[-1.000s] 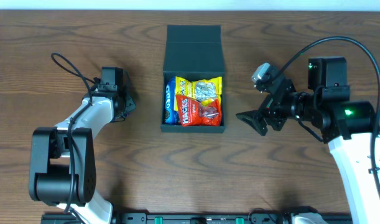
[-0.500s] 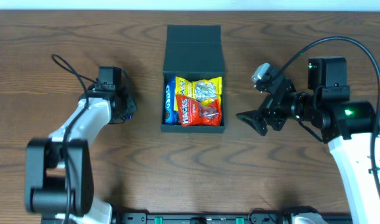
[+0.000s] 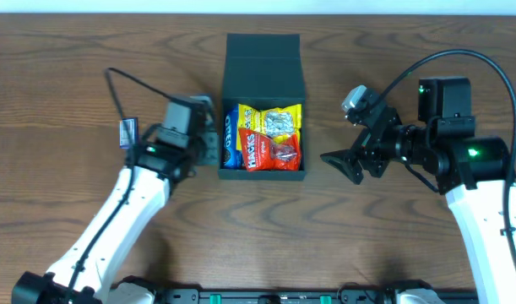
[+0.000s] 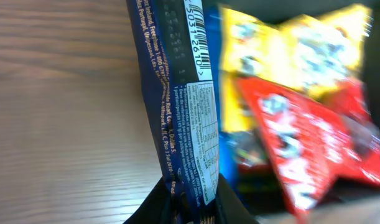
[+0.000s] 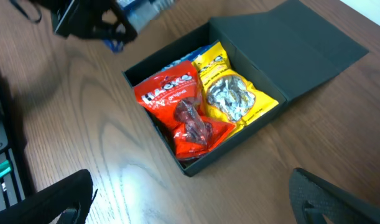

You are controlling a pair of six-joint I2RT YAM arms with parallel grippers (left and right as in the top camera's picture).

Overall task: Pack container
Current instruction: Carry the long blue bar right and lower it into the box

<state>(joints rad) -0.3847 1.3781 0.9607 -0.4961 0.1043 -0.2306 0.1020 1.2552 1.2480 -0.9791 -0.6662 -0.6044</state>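
Note:
The dark green container (image 3: 263,63) stands at the table's middle with its lid folded back. Inside lie a blue Oreo packet (image 3: 231,139), a red Hacks packet (image 3: 270,152) and a yellow packet (image 3: 274,121). My left gripper (image 3: 209,142) is at the container's left wall. It is shut on the lower end of a dark blue snack packet (image 4: 183,112) that stands upright, and beyond it the wrist view shows the red packet (image 4: 301,143). My right gripper (image 3: 346,165) hangs open and holds nothing, to the right of the container (image 5: 289,43).
The wooden table (image 3: 393,245) runs wide on both sides of the box. A small blue-and-white tag (image 3: 127,133) lies on the table behind the left arm's cable. The left arm (image 5: 93,22) shows at the top left of the right wrist view.
My left arm has swung right from the table's left side to the container's left wall, carrying the blue packet. The right arm has not moved.

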